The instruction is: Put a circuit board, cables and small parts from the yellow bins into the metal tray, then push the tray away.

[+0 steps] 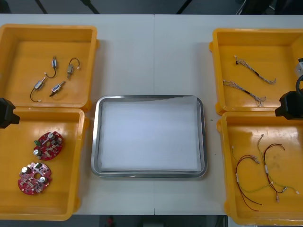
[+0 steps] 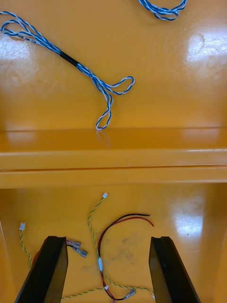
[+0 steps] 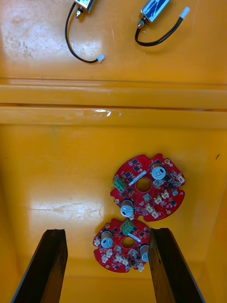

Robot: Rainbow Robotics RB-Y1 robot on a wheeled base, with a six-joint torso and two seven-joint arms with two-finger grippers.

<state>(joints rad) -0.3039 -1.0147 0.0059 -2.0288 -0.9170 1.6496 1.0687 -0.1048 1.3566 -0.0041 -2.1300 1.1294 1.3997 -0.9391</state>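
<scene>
Yellow plastic makes the four bins on a light table (image 1: 151, 56). Think of the metal tray (image 1: 96, 137) as the middle of a clock, seen from above.

The far left bin (image 1: 19, 56) sits at 10 o'clock from the tray. Four small metal parts (image 1: 39, 84) lie in it, and each one has a thin black cable (image 3: 67, 42) on it.

The near left bin (image 1: 61, 189) sits at 8 o'clock. Two round red circuit boards (image 1: 48, 145) lie on its floor, just beside each other. One board is at 1 o'clock from the other.

The left gripper (image 3: 106, 232) hangs over this bin. Its two black fingers (image 3: 47, 265) stand wide apart and hold nothing. In the left wrist view, one board shows between them and the other board lies just past it.

The tray lies flat in the middle of the table. It is white inside and has a shiny rim.

The far right bin (image 1: 279, 47) sits at 2 o'clock. Two twisted blue and white cables (image 1: 254, 71) lie in it, apart from each other.

The near right bin (image 1: 246, 132) sits at 4 o'clock. Thin red and yellow cables (image 2: 127, 217) lie in it in a loose tangle.

The right gripper (image 2: 107, 238) hangs over this bin. Its fingers (image 2: 47, 270) stand wide apart too and hold nothing. Some of the cables lie on the bin floor between them.
</scene>
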